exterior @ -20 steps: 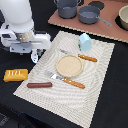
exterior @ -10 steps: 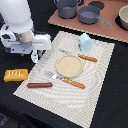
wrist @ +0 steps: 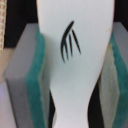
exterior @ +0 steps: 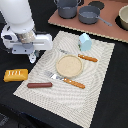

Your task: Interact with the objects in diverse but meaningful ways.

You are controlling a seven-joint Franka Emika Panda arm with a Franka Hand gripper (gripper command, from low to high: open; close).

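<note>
Gripper [wrist: 75, 65] clamped on a small white piece [wrist: 75, 55], green pads [wrist: 39, 75] squeezing both sides

wrist view shows that pinch up close; the exterior view shows it below the gripper, and shows the bread loaf [exterior: 15, 75] and sausage [exterior: 39, 85] just below, blue carton [exterior: 85, 41] far across the placemat [exterior: 95, 90], probably laid out as a table setting

The round plate [exterior: 68, 65] sits in the middle of the striped mat [exterior: 102, 75]. A fork [exterior: 65, 80] lies just beside the plate on the near side, and a knife [exterior: 80, 56] lies just beside it on the far side. The sausage [exterior: 39, 85] lies near the fork's tip. The blue carton [exterior: 85, 41] stands behind the knife. The mat toward the exterior view's right of the plate is bare. The bread loaf [exterior: 15, 75] lies off the mat.
</note>
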